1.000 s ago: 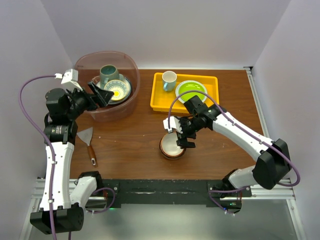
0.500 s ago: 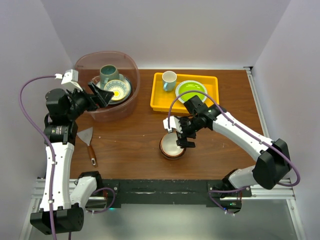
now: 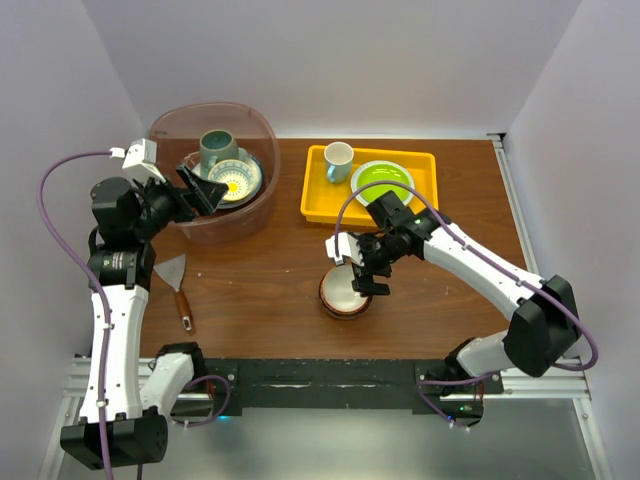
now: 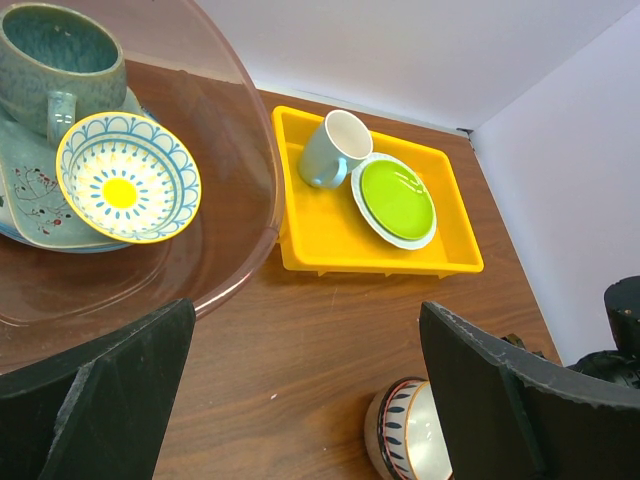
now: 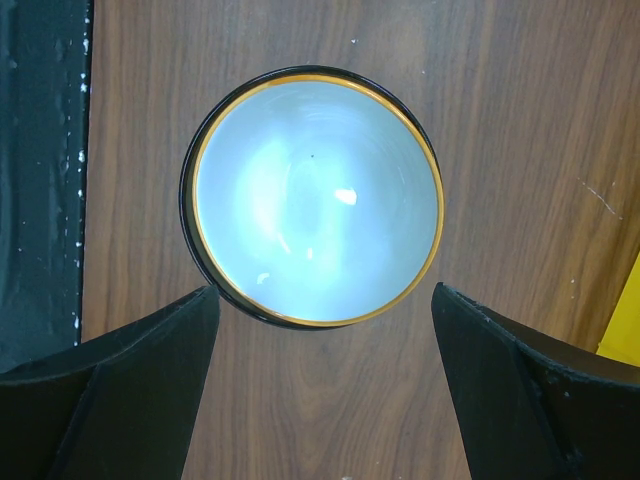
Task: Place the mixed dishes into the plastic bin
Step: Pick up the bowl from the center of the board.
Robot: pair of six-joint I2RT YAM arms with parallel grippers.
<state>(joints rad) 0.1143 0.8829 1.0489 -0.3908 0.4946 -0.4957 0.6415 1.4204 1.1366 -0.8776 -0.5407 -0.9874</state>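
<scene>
R claw (image 5: pixel 324 289) apart above bowl (image 5: pixel 315 195) rim; L claw (image 4: pixel 305 305) apart by bin (image 4: pixel 235 220) edge.

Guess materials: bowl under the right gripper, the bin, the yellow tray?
Bowl: likely glazed ceramic; glossy white inside with sharp highlights, thin gold rim line.
Plastic bin: translucent plastic; see-through pinkish wall, smooth rounded corners.
Yellow tray: probably moulded plastic; opaque, even colour, soft sheen.

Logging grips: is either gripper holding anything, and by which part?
Nothing is held. The right gripper hangs open above the striped bowl; the left gripper is open at the plastic bin.
</scene>
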